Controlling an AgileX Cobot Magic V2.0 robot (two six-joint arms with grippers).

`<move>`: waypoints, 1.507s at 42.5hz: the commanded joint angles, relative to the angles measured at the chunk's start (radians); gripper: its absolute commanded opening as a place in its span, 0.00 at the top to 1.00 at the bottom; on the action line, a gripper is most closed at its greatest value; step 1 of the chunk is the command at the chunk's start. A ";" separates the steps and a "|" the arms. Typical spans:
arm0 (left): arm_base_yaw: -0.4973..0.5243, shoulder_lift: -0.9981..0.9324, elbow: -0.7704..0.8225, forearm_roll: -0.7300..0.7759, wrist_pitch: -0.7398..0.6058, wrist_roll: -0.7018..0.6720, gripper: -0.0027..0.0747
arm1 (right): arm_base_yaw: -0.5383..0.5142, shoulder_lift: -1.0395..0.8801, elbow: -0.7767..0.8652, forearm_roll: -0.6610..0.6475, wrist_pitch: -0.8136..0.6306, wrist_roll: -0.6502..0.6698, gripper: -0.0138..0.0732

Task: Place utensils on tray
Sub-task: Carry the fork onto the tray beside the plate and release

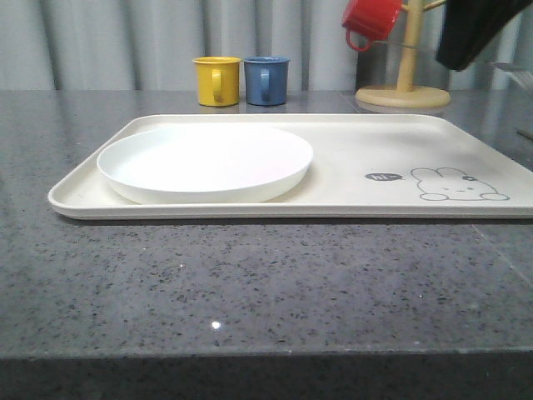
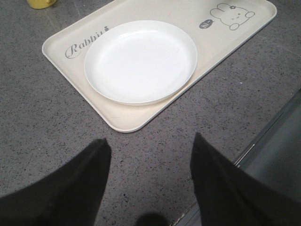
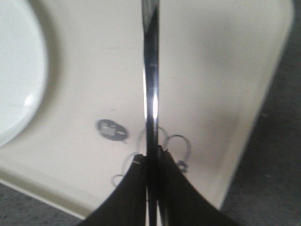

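Left end effector (image 2: 148, 183): two broad, matte black fingers (image 2: 70, 188) tapering to blunt tips. Right end effector (image 3: 151, 188): matching black fingers (image 3: 124, 197), smooth, no visible markings, screws or cables.

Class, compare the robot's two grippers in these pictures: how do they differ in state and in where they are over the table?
The left gripper is open, its black fingers spread wide with nothing between them; the right gripper is shut on a slim shiny silver metal utensil. The left gripper is above bare grey speckled countertop, short of the large flat cream tray; the right gripper is above the tray's rabbit drawing. Both have dark fingers.
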 commanded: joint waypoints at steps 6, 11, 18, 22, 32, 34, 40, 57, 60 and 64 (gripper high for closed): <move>-0.008 0.002 -0.027 0.001 -0.067 -0.009 0.46 | 0.141 0.086 -0.104 -0.062 -0.006 0.165 0.94; -0.008 0.002 -0.027 0.001 -0.067 -0.009 0.46 | 0.144 0.161 -0.121 -0.143 -0.036 0.399 0.94; -0.008 0.002 -0.027 0.001 -0.067 -0.009 0.46 | 0.144 0.226 -0.121 -0.076 -0.139 0.517 0.94; -0.008 0.002 -0.027 0.001 -0.067 -0.009 0.46 | 0.144 0.243 -0.121 -0.031 -0.176 0.518 0.94; -0.008 0.002 -0.027 0.001 -0.067 -0.009 0.46 | 0.144 0.254 -0.121 -0.018 -0.154 0.518 0.70; -0.008 0.002 -0.027 0.001 -0.067 -0.009 0.46 | 0.144 0.250 -0.121 -0.018 -0.155 0.518 0.62; -0.008 0.002 -0.027 0.001 -0.067 -0.009 0.46 | 0.144 0.210 -0.121 -0.051 -0.163 0.516 0.51; -0.008 0.002 -0.027 0.001 -0.067 -0.009 0.46 | 0.024 -0.014 -0.038 -0.162 -0.014 0.201 0.50; -0.008 0.002 -0.027 0.001 -0.067 -0.009 0.46 | -0.055 -0.049 0.011 -0.133 -0.013 0.144 0.50; -0.008 0.002 -0.027 0.001 -0.067 -0.009 0.46 | -0.160 -0.072 0.060 -0.091 -0.006 0.081 0.50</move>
